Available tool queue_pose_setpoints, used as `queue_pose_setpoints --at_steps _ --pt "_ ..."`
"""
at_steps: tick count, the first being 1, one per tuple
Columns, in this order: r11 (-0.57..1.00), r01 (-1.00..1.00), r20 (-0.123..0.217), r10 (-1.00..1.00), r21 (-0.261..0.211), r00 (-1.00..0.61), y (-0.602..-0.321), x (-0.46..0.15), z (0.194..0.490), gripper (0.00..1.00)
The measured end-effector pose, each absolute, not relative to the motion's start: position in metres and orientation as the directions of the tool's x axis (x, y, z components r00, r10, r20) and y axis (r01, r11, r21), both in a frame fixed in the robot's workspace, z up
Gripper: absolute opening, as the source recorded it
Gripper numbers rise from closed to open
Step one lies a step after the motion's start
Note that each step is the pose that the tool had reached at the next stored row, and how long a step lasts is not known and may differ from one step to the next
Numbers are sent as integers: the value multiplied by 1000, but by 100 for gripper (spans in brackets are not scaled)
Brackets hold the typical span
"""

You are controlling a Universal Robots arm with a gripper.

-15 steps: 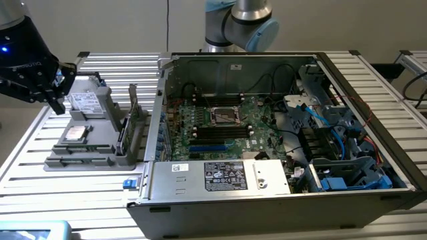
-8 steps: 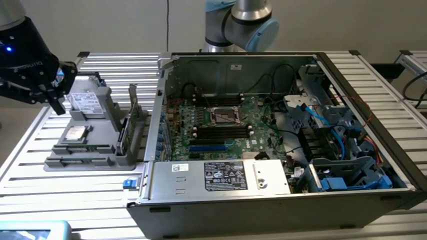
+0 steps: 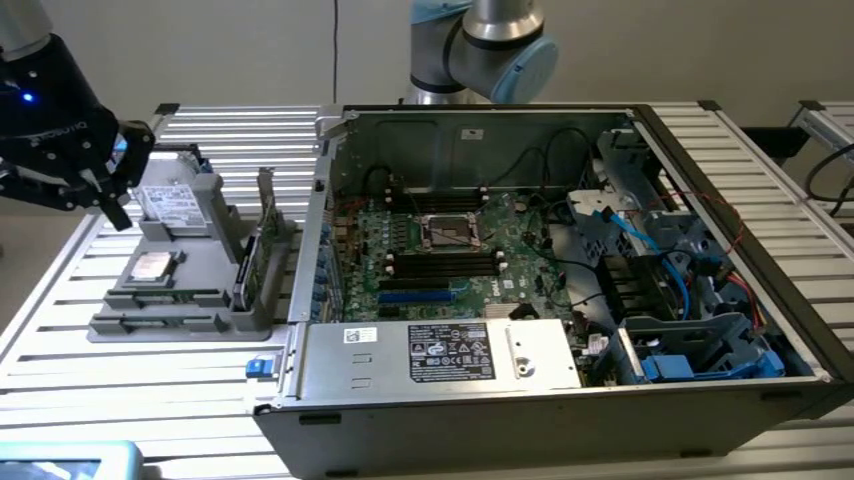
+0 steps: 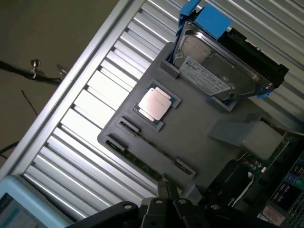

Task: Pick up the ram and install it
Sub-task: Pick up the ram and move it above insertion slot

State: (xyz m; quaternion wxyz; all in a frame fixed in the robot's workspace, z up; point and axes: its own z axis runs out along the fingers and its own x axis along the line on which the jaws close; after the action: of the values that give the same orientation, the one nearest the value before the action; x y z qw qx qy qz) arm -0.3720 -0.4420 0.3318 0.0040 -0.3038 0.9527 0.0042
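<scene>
The ram (image 4: pixel 140 163) is a thin green stick lying in a slot of the grey holder tray (image 4: pixel 190 128), near the tray's edge. In the exterior view the ram (image 3: pixel 167 298) sits low on the tray (image 3: pixel 187 325), at that view's left. My black gripper (image 3: pixel 114 205) hangs above the tray's far end, beside the hard drive, well apart from the ram. In the wrist view my gripper (image 4: pixel 168 192) looks down over the tray with its fingers together and nothing between them.
The tray also holds a silver hard drive (image 4: pixel 218 71) in a blue bracket, a CPU (image 4: pixel 154 104) and an upright green expansion card (image 3: pixel 271 225). The open computer case (image 3: pixel 747 180) with its motherboard (image 3: pixel 447 250) fills the exterior view's middle and right. A slatted metal table (image 3: pixel 54 330) lies under everything.
</scene>
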Motion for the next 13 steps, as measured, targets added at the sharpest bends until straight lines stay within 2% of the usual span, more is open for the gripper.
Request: queue_pose_setpoints --at_steps 13 --pt "657 -754 -10 -754 6 -657 -442 -372 331 11"
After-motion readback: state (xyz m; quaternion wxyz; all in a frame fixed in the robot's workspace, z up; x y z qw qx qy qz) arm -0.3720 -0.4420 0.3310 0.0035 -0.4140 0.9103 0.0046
